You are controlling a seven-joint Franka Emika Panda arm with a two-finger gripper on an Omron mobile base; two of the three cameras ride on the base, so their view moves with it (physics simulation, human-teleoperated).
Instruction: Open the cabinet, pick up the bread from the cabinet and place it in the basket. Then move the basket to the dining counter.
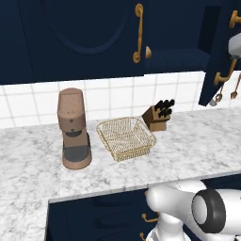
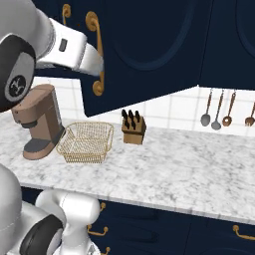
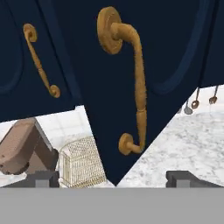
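Left base view: the basket (image 1: pixel 126 138) sits on the marble counter (image 1: pixel 188 150), and it serves as the landmark here. Just to its left stands the brown coffee machine (image 1: pixel 73 128), close beside it but not touching. Behind the basket's right corner is the knife block (image 1: pixel 159 116), against the tiled wall. Above the basket hangs the cabinet (image 1: pixel 84 37); its left door is shut, with a brass handle (image 1: pixel 138 33) up and right of the basket. Its right door (image 1: pixel 221 52) is swung out at the far right, edge-on, showing a dark opening between the two doors. The basket holds nothing. The bread cannot be made out in the dark opening.

Right base view: the basket (image 2: pixel 87 141) lies between the coffee machine (image 2: pixel 40 122) on its left and the knife block (image 2: pixel 133 127) behind it to the right. The open door (image 2: pixel 144 50) hangs above the basket, swung toward the camera, its handle (image 2: pixel 96 52) up and over the basket. The white arm (image 2: pixel 64 47) reaches toward that handle from the left. Ladles (image 2: pixel 219 112) hang on the wall, well to the right of the basket.

Hand view: the open door's handle (image 3: pixel 131 78) is straight ahead, above the basket (image 3: pixel 83 162). The gripper (image 3: pixel 113 178) has its fingertips (image 3: pixel 43 178) spread wide apart at the bottom, pinching nothing, clear of the handle. The shut door's handle (image 3: pixel 40 65) is at upper left.
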